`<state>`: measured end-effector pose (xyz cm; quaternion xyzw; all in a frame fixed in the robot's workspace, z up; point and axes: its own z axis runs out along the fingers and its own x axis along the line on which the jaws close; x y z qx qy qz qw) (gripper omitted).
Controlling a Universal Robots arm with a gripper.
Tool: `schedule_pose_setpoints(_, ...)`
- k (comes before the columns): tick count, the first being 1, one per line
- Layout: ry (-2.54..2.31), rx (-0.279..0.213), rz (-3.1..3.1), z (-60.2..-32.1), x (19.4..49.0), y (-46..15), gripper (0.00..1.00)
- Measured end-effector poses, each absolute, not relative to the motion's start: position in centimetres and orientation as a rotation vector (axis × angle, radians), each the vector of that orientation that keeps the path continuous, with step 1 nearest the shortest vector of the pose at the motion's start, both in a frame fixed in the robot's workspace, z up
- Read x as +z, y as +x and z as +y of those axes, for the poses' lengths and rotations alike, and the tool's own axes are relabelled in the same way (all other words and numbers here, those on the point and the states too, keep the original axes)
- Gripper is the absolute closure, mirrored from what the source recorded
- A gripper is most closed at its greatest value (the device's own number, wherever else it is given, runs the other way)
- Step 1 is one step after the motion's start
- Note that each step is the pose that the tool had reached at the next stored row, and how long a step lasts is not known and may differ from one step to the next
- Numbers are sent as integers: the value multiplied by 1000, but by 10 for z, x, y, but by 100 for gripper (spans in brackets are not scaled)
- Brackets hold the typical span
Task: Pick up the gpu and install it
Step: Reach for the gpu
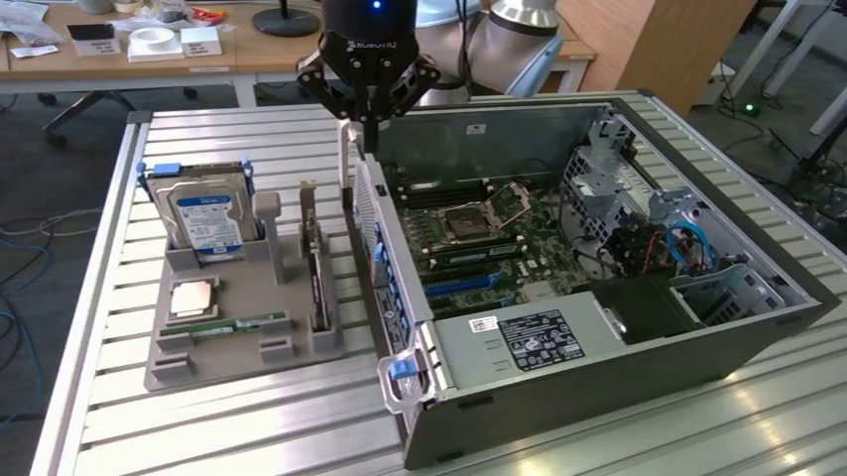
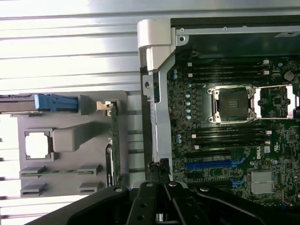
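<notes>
**Pickup step, gpu not grabbed yet**

Landmark is the open computer case [image 1: 636, 387]. The gray holder [image 1: 179, 369] sits just beside its wall, and the gripper [image 1: 368, 124] hangs above that wall, pinched shut on nothing. The gpu [image 1: 317, 278] stands on edge in the holder slot nearest the case. I reckon grabbing it calls for opened jaws lined up over its thin top edge.

My closed gripper [image 1: 369, 139] hangs above the computer case's side wall [image 1: 384, 248]. Toward the exterior view's left, the upright gpu [image 1: 317, 278] leaves a narrow gap; toward its right, the motherboard [image 1: 483, 238] lies open from above.
</notes>
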<state>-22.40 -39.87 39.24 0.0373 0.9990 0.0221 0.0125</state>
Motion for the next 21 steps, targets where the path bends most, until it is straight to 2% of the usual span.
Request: schedule_pose_setpoints(21, 116, 69, 3114, -398, 392, -254, 89)
